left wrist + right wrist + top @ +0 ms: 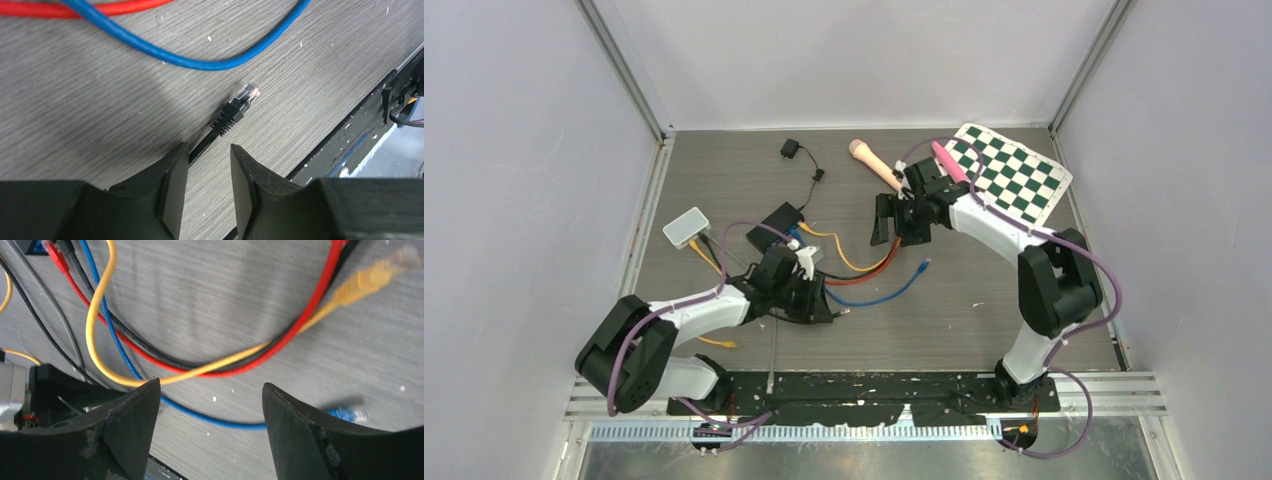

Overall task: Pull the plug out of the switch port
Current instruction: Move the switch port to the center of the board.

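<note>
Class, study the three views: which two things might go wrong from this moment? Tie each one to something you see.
1. The black cable lies off centre between the half-open jaws of the left gripper, well behind the plug; a grip there may slip or strain the cord.
2. Under the open right gripper the red cable, yellow cable and blue cable cross; tugging one may drag the others.

Black plug (pixel 235 107) on table (pixel 325 65), its cord (pixel 201 144) between parted gripper (pixel 207 150) fingers (pixel 246 182), blue cable (pixel 200 63), red cable (pixel 75 8) beyond
</note>
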Tool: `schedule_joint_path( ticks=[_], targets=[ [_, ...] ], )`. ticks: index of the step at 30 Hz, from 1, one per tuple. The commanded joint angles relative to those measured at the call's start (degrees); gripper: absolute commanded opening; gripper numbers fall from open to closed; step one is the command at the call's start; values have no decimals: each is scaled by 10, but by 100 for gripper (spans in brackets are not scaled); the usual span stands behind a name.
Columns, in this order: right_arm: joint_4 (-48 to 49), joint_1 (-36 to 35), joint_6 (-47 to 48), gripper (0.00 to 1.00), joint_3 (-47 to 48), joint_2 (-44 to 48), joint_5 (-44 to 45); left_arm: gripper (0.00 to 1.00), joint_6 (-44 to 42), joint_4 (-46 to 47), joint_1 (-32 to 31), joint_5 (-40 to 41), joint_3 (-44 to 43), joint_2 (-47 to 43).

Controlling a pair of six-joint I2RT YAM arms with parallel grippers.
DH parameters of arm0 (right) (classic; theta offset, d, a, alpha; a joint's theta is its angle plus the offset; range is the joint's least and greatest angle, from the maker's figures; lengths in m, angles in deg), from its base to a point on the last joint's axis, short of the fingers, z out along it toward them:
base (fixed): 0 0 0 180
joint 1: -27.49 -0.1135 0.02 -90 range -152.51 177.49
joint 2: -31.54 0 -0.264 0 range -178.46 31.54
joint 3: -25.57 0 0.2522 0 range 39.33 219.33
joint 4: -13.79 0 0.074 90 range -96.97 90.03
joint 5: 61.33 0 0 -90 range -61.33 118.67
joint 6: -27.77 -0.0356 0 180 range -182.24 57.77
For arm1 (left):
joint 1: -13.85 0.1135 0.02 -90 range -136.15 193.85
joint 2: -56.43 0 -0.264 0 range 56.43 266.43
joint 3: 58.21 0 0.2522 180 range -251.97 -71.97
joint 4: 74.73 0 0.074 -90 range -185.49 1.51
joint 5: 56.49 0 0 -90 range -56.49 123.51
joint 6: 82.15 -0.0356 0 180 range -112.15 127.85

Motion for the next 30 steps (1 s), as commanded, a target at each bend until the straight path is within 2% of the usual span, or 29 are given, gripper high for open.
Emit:
schedule_joint_path(
  ticks=[1, 5, 9, 12, 16, 25, 30],
  targets=[
    [2, -11, 22, 77, 73, -60, -16, 37, 46, -43, 0, 18, 43, -9],
    [-11, -17, 40, 73, 149, -127, 14, 39, 94, -107, -1, 88, 42, -28],
    [-39, -17, 64, 65, 202, -199, 47, 51, 124, -160, 0, 172, 44, -63],
    [-48, -17, 77, 63, 191, -218, 79, 53, 135, -195, 1, 213, 34, -74],
    [-25, -17, 84, 62, 96, -183, 105, 58, 153, -226, 5, 263, 24, -85],
    [57, -18, 34, 62, -139, -34, 99, 63, 139, -244, 16, 303, -22, -123],
    [99, -18, -14, 62, -277, 46, 89, 78, 108, -231, 23, 306, -62, -143]
  ],
)
